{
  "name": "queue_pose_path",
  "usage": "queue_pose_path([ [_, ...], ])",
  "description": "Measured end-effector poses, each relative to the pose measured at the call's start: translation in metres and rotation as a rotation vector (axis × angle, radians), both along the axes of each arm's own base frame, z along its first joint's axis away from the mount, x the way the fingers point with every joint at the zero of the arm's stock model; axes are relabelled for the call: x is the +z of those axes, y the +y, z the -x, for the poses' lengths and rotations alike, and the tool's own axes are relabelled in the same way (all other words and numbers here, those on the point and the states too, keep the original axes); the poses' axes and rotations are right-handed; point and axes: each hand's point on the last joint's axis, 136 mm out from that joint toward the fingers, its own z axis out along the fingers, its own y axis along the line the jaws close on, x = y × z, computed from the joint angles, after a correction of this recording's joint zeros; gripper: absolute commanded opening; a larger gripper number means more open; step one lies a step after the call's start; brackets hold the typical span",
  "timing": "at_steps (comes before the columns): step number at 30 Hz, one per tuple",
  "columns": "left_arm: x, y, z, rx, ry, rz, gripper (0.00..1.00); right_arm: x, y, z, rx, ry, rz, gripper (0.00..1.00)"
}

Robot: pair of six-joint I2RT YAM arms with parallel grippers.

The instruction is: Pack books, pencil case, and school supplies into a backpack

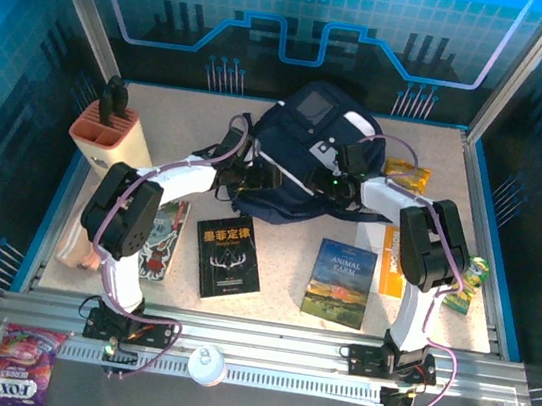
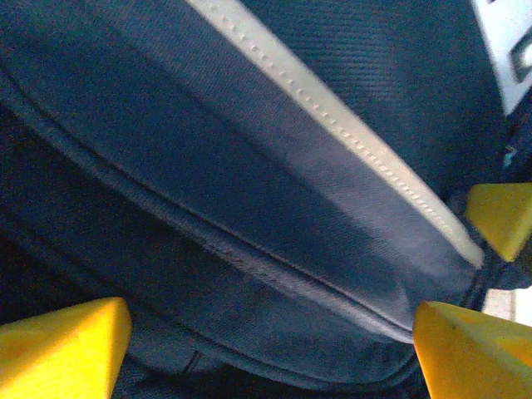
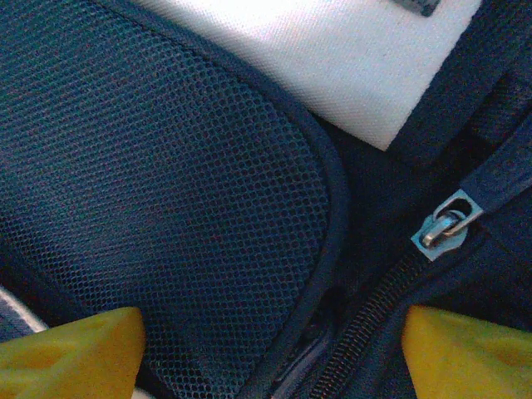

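Because the backpack (image 1: 303, 157) lies slumped at the back middle of the table (image 1: 287, 266), we judge it soft, floppy and apt to shift when tugged. Our left gripper (image 2: 266, 353) has its fingers (image 2: 58, 349) spread apart astride a seam beside the white stripe (image 2: 332, 108). Our right gripper (image 3: 266, 349), likewise spread, hovers over mesh (image 3: 166, 183) beside the zip pull (image 3: 445, 226). We would pinch that small metal pull while the left pins the fabric.
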Motion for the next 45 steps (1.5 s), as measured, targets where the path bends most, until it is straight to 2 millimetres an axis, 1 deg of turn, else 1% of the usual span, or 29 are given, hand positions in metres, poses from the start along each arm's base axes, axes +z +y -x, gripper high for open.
queue_pose_path([
  [2,-0.004,0.019,0.002,0.047,0.007,0.0,0.91,0.0,0.019,-0.001,0.039,-0.003,-0.02,0.79],
  [3,-0.003,0.031,0.002,0.075,0.007,0.001,0.92,0.001,0.03,-0.002,0.06,-0.009,-0.032,0.78],
  [6,0.002,0.067,0.001,0.152,0.012,-0.013,0.93,0.007,0.063,-0.001,0.124,-0.017,-0.086,0.78],
  [7,0.003,0.076,0.0,0.168,0.013,-0.026,0.93,0.009,0.072,0.002,0.143,-0.018,-0.103,0.78],
  [9,0.007,0.089,0.003,0.17,0.014,-0.066,0.94,0.014,0.082,0.006,0.174,-0.016,-0.132,0.78],
  [11,0.015,0.089,0.005,0.141,0.01,-0.1,0.94,0.021,0.082,0.008,0.18,-0.02,-0.153,0.81],
  [13,0.027,0.082,0.005,0.094,-0.013,-0.136,0.94,0.035,0.071,0.01,0.166,-0.04,-0.168,0.83],
  [16,0.048,0.06,0.006,-0.007,-0.072,-0.198,0.94,0.067,0.039,0.013,0.117,-0.099,-0.194,0.86],
  [18,0.059,0.04,0.009,-0.086,-0.111,-0.244,0.92,0.092,0.013,0.015,0.069,-0.157,-0.21,0.9],
  [20,0.069,0.02,0.014,-0.165,-0.147,-0.294,0.89,0.106,-0.01,0.018,0.027,-0.199,-0.214,0.96],
  [21,0.072,0.009,0.016,-0.207,-0.165,-0.324,0.87,0.11,-0.022,0.021,0.004,-0.212,-0.211,1.0],
  [23,0.075,-0.008,0.016,-0.277,-0.194,-0.38,0.8,0.106,-0.036,0.029,-0.025,-0.212,-0.196,1.0],
  [25,0.07,-0.023,0.016,-0.343,-0.201,-0.441,0.73,0.094,-0.045,0.038,-0.046,-0.191,-0.176,1.0],
  [27,0.061,-0.032,0.014,-0.4,-0.194,-0.502,0.69,0.078,-0.052,0.048,-0.064,-0.155,-0.147,1.0],
  [30,0.044,-0.039,0.012,-0.467,-0.169,-0.583,0.61,0.061,-0.06,0.059,-0.086,-0.118,-0.118,1.0],
  [33,0.03,-0.042,0.011,-0.522,-0.142,-0.648,0.53,0.058,-0.068,0.059,-0.111,-0.111,-0.109,1.0],
  [35,0.02,-0.041,0.011,-0.554,-0.116,-0.694,0.51,0.06,-0.071,0.056,-0.127,-0.123,-0.115,1.0],
  [39,0.005,-0.039,0.011,-0.606,-0.074,-0.766,0.5,0.057,-0.075,0.057,-0.147,-0.122,-0.126,1.0],
  [45,-0.011,-0.034,0.017,-0.665,-0.031,-0.855,0.49,0.057,-0.075,0.057,-0.154,-0.12,-0.141,1.0],
])
